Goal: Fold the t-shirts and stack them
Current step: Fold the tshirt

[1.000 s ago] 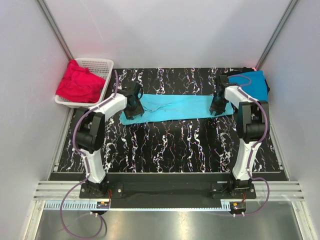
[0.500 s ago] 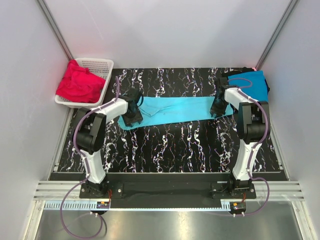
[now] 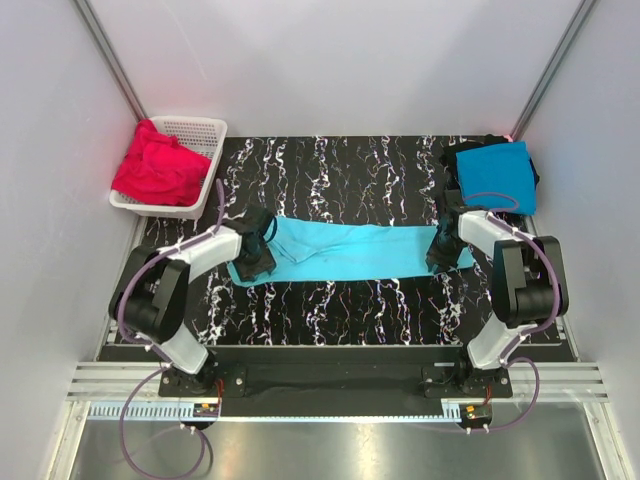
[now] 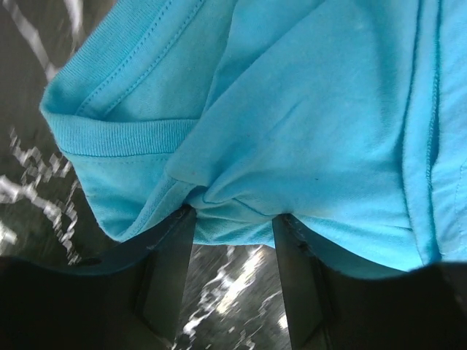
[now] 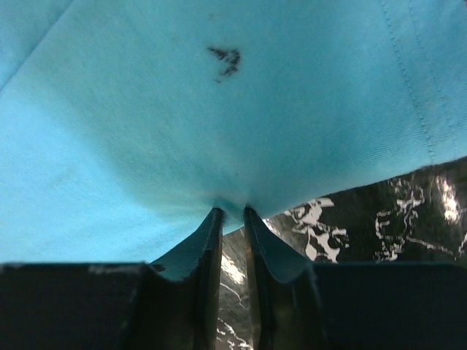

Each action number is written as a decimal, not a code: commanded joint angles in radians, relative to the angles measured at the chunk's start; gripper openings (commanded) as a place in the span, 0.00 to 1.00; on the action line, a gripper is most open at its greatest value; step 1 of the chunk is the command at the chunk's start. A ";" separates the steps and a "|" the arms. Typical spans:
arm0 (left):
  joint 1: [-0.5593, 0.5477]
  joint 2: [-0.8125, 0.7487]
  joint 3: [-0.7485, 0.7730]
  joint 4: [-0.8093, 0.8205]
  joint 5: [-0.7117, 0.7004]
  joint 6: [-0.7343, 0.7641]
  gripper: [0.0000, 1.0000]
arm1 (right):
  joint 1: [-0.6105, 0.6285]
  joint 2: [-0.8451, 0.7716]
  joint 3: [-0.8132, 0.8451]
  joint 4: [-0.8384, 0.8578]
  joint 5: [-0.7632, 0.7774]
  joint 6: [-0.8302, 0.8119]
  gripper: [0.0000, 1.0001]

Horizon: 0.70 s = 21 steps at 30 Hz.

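Jaws of the left gripper [image 3: 255, 256] were half open and those of the right gripper [image 3: 443, 250] clenched, at the two ends of the turquoise t-shirt [image 3: 350, 250], which was stretched out to the right of the white basket [image 3: 205, 128]. Both ends should be carried evenly, so that no wrinkle is made. The marbled black counter [image 3: 340, 310] was enclosed by pale walls [image 3: 330, 60].

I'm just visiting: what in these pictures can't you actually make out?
Top view: how many red shirts fill the basket; they are one bunched heap.
Top view: what lies under the deeper blue shirt; it covers all but a dark edge.
Left wrist view: whether the left gripper pinches the turquoise shirt; cloth covers its tips.
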 commanded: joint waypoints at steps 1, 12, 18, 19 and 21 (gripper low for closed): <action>0.002 -0.046 -0.092 -0.135 -0.013 -0.022 0.53 | 0.006 -0.027 -0.029 -0.104 0.056 0.039 0.24; 0.002 -0.307 0.106 -0.186 0.009 0.054 0.58 | 0.042 -0.228 0.189 -0.183 0.107 0.037 0.25; -0.002 -0.234 0.176 -0.195 0.055 0.097 0.60 | 0.062 -0.203 0.214 -0.186 0.098 0.031 0.25; -0.016 -0.208 0.185 -0.194 0.065 0.117 0.60 | 0.067 -0.183 0.212 -0.184 0.101 0.033 0.25; -0.030 -0.132 0.202 -0.191 0.076 0.125 0.59 | 0.082 -0.166 0.205 -0.184 0.105 0.039 0.24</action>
